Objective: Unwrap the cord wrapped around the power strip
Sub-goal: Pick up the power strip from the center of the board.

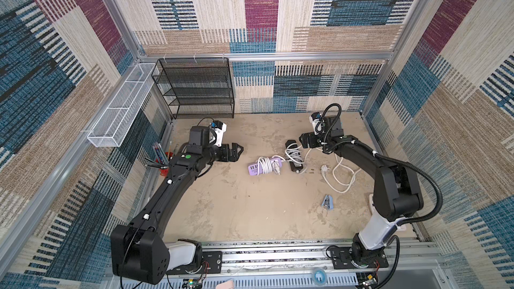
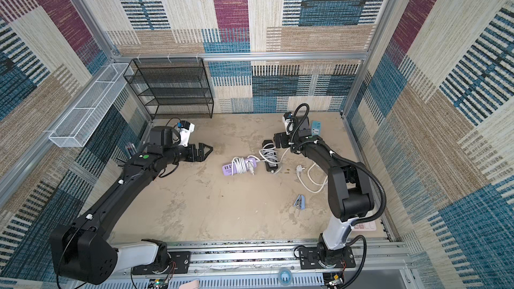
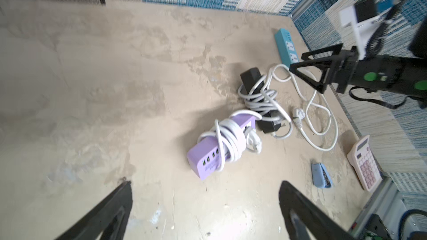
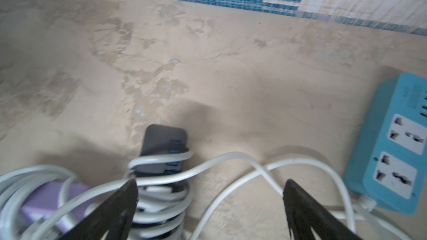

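Note:
A black power strip (image 1: 291, 144) (image 4: 164, 141) lies mid-table with white cord (image 1: 293, 154) (image 4: 161, 204) still coiled round its middle. The rest of that cord trails loose to the right (image 1: 340, 175), ending in a plug (image 1: 324, 168). My right gripper (image 1: 302, 140) (image 4: 210, 181) hovers open at the strip's far end, nothing held; in the right wrist view a loose stretch of cord runs under the gap. Beside the black strip lies a purple power strip (image 1: 254, 168) (image 3: 203, 162) wound in white cord. My left gripper (image 1: 238, 152) (image 3: 206, 183) is open, left of it.
A blue power strip (image 2: 316, 127) (image 4: 392, 153) lies behind the right arm by the back wall. A blue stapler (image 1: 327, 202) and a pink calculator (image 3: 365, 165) sit front right. A black mesh shelf (image 1: 200, 90), white wire basket (image 1: 119, 107) and red pen cup (image 1: 164, 169) line the left.

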